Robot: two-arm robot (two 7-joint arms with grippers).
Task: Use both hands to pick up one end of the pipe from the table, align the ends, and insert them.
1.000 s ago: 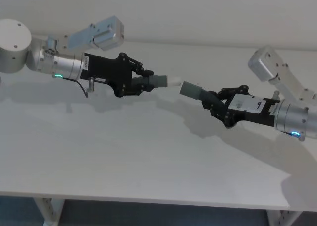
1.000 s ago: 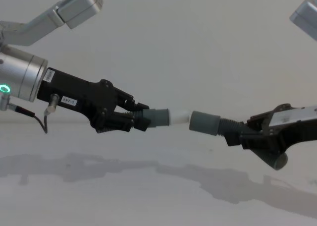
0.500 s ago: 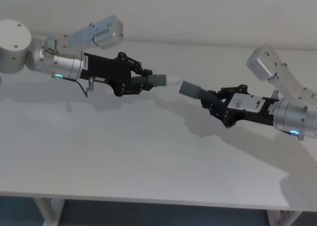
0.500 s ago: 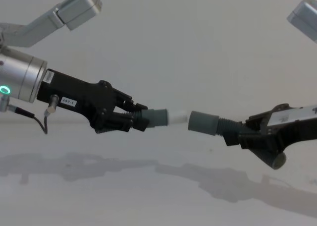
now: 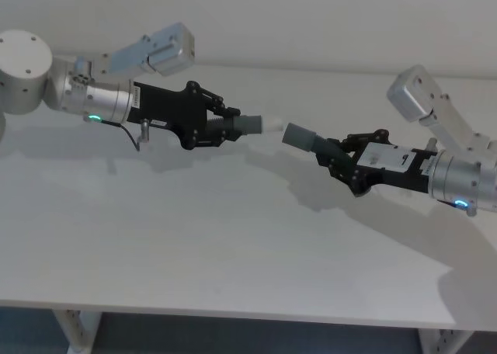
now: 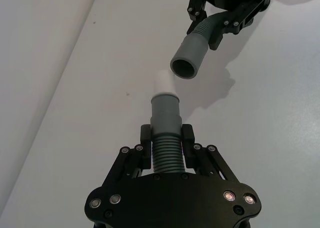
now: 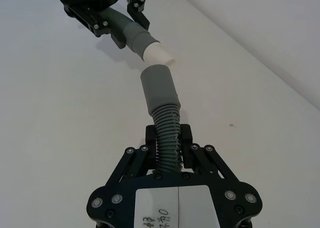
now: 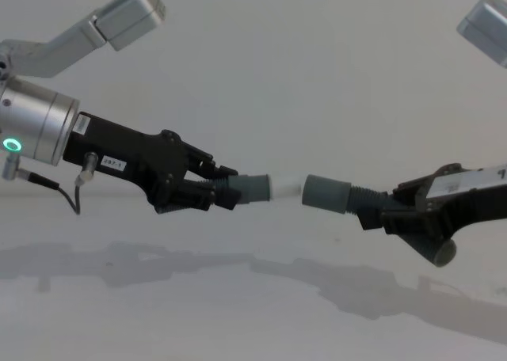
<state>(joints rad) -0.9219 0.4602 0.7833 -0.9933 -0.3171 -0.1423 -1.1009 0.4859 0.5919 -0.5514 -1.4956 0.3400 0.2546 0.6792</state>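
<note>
Grey ribbed hose pieces held above the bench (image 5: 233,245), left claw (image 5: 225,126) pinching the whitish-tipped cuff (image 5: 260,124), right claw (image 5: 335,158) pinching the wider cuff (image 5: 299,137), tips facing, nearly touching, ready for insertion.

1. Above the table (image 5: 194,253), the whitish tip (image 8: 283,188) and the wider cuff (image 8: 325,194) face each other with a narrow gap of open air between them.
2. Behind the tip, the left gripper (image 5: 221,126), clamped on its ribbed hose piece (image 6: 166,153), blocks that side of the gap.
3. Behind the wider cuff, the right gripper (image 5: 335,159), closed on its own hose piece (image 7: 167,138), blocks the other side.
4. Beneath the gap, the bare white tabletop lies well below both cuffs, leaving open passage under them.
5. Nearer the robot than the gap, the tabletop runs unobstructed to its front edge.
</note>
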